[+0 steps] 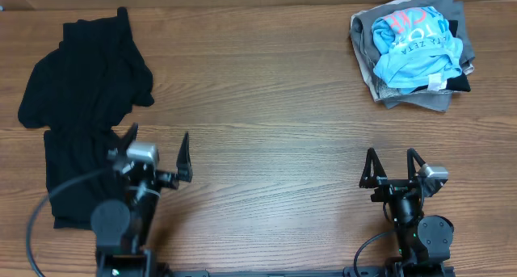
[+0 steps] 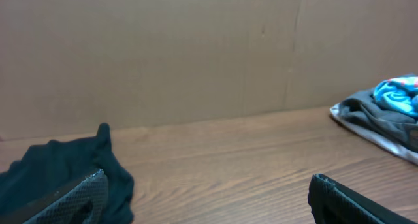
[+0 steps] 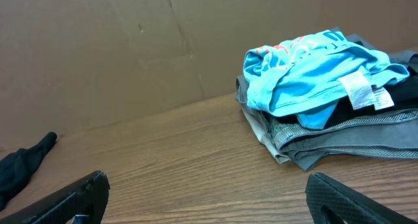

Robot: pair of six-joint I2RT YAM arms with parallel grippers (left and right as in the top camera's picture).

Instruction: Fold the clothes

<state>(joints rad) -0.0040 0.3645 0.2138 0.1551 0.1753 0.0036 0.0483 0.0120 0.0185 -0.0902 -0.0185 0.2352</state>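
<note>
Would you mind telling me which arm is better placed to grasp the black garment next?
Left: the left gripper, open, sits at the black garment's edge; the right gripper, also open, is far off, nearer the clothes pile.

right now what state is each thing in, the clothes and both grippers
black garment: unfolded, rumpled, lying loose on the table's left side
light blue t-shirt with red lettering: crumpled, on top of the pile
pile of grey and black clothes: stacked, under the blue shirt, far right
left gripper: open, holding nothing
right gripper: open, holding nothing
</note>
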